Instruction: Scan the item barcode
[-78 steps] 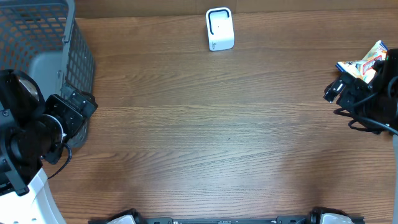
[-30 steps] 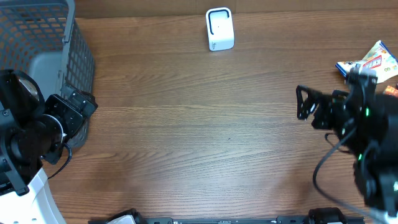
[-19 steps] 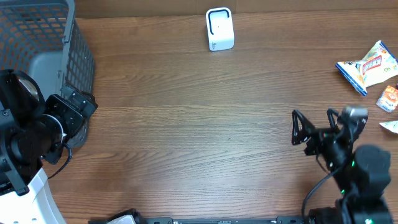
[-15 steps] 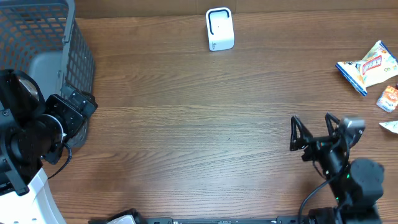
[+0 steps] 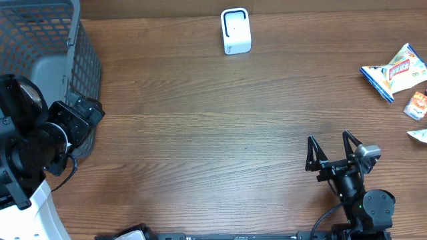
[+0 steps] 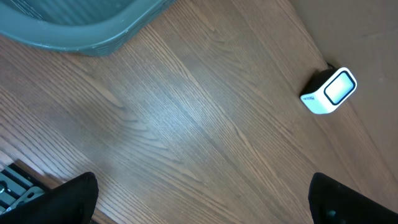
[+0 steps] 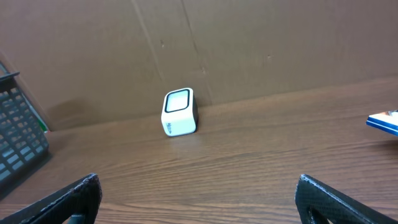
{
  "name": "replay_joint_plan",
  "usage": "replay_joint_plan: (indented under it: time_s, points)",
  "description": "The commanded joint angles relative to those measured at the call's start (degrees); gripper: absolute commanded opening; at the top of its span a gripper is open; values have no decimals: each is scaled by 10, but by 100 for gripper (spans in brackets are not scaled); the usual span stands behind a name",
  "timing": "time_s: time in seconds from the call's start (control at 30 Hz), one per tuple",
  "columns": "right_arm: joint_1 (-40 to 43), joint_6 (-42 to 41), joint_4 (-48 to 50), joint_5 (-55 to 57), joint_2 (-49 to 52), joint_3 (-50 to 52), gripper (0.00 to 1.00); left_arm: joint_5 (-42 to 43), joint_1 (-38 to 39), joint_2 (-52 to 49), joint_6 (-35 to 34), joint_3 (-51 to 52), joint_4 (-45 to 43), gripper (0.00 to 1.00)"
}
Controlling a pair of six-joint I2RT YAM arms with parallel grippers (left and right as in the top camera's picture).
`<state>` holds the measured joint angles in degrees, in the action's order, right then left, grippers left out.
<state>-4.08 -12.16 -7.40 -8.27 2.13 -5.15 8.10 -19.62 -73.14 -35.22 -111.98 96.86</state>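
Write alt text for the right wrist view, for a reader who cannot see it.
A white barcode scanner stands on the wooden table near a cardboard wall. A mesh basket shows at the left edge, a packet at the right; the open right gripper frames the bottom corners.

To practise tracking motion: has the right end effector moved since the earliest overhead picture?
Yes. The right end effector has pulled back from the snack packet toward the near edge of the table, farther from the white scanner.
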Motion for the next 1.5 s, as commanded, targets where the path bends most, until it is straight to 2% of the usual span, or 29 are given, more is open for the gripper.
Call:
replay_joint_plan:
  time_s: [0.0,0.23,0.53,0.8,1.03,1.47]
  points:
    - [7,2,13,9,-9,19,100,0,-3,0,5,-1,-1,100]
    - [20,5,69,9,-11,47,100,0,-3,0,5,-1,0,100]
    - [68,7,31,11,-20,47,100,0,-3,0,5,-1,0,100]
    - [74,8,28,36,-20,47,100,0,-3,0,5,-1,-1,100]
    - [74,95,26,51,-20,47,100,0,-3,0,5,-1,-1,100]
    - [74,78,26,56,-20,47,100,0,-3,0,5,-1,-1,100]
